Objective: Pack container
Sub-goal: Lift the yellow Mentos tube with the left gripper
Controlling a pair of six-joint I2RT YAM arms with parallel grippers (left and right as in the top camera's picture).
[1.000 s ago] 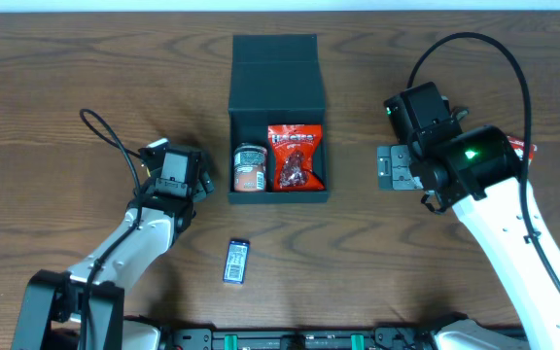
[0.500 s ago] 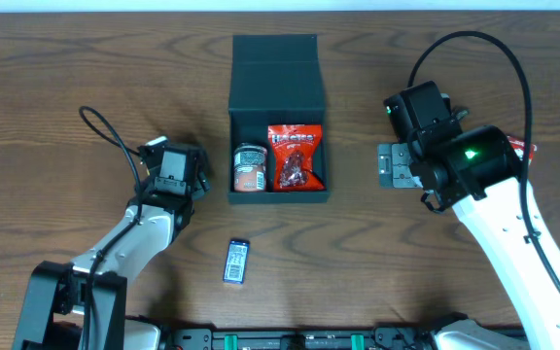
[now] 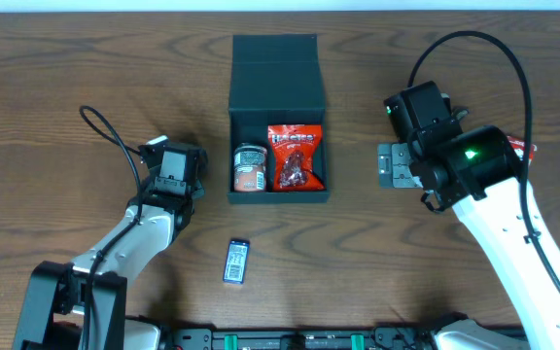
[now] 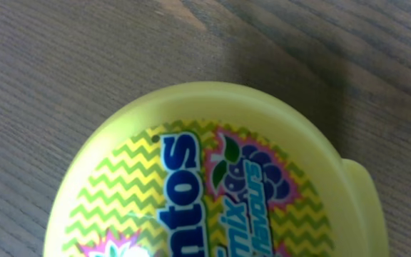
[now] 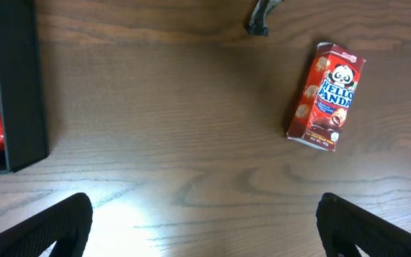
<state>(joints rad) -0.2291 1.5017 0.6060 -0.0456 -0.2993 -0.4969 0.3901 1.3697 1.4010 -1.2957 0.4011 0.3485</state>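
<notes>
Right claw (image 5: 204,221) spread open; left claw (image 3: 175,173) unreadable; container (image 3: 276,68) holds one can (image 3: 250,167), one red packet (image 3: 294,156).

Lab: wood table (image 3: 56,78), robot arms (image 3: 499,219)

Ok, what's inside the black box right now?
Inside the open container sit two things: a small round can on the left and a red snack bag on the right, side by side. Whatever lies beneath them is covered, so I can't tell.
</notes>
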